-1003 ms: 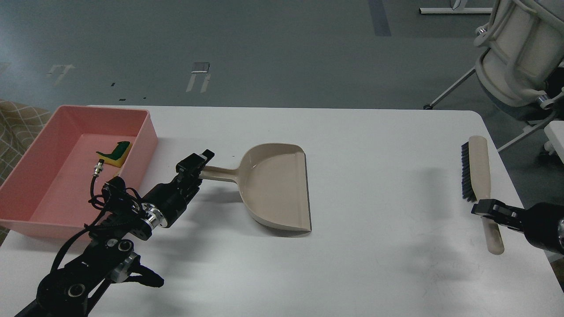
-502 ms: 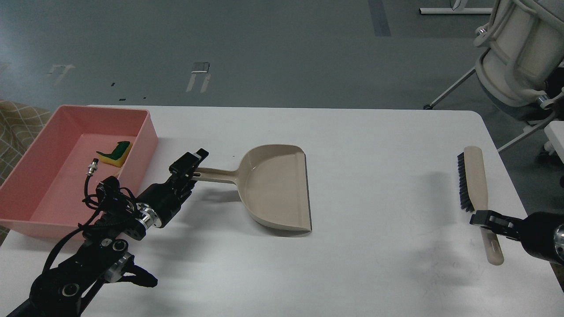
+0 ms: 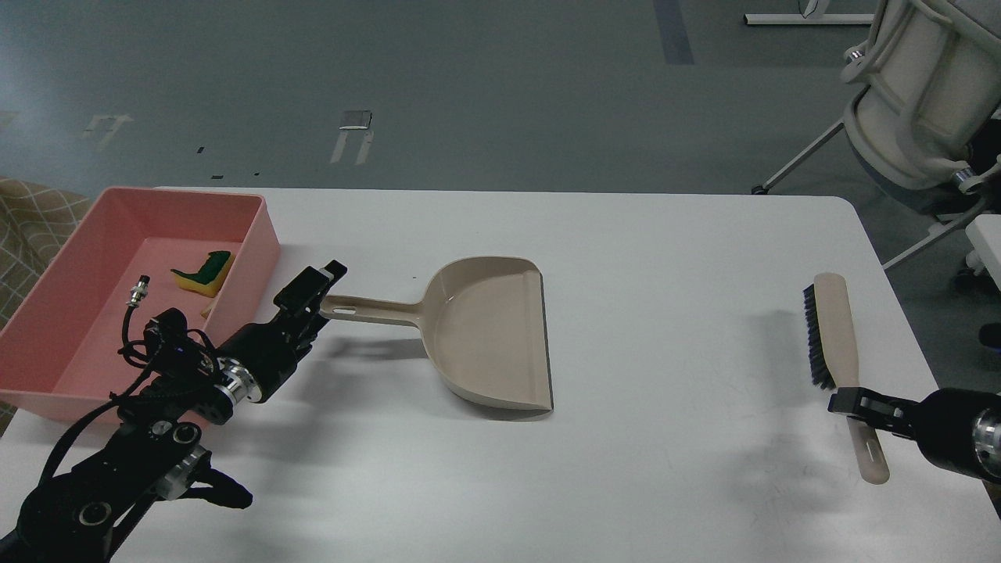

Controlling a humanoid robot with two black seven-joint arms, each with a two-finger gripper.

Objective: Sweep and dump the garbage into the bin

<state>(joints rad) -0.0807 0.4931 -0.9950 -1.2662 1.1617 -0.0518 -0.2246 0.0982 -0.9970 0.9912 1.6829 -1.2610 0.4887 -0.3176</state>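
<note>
The pink bin (image 3: 47,258) stands at the table's far left. The yellow sponge with green backing (image 3: 205,271) lies inside it near the right wall. The white slice is partly visible just below the sponge; my left arm covers part of the bin. The beige dustpan (image 3: 489,328) lies flat mid-table with its handle pointing left. My left gripper (image 3: 313,291) is open at the handle's tip and does not grip it. My right gripper (image 3: 846,404) is shut on the handle of the beige brush (image 3: 830,328) at the table's right side.
A white office chair (image 3: 915,102) stands beyond the table's far right corner. The table's right edge (image 3: 931,367) runs close to the brush. A patterned beige cloth (image 3: 31,227) lies left of the bin.
My left gripper has let go of the dustpan handle and drawn back to the left; the dustpan has stayed put. My right gripper has pulled the brush toward me.
</note>
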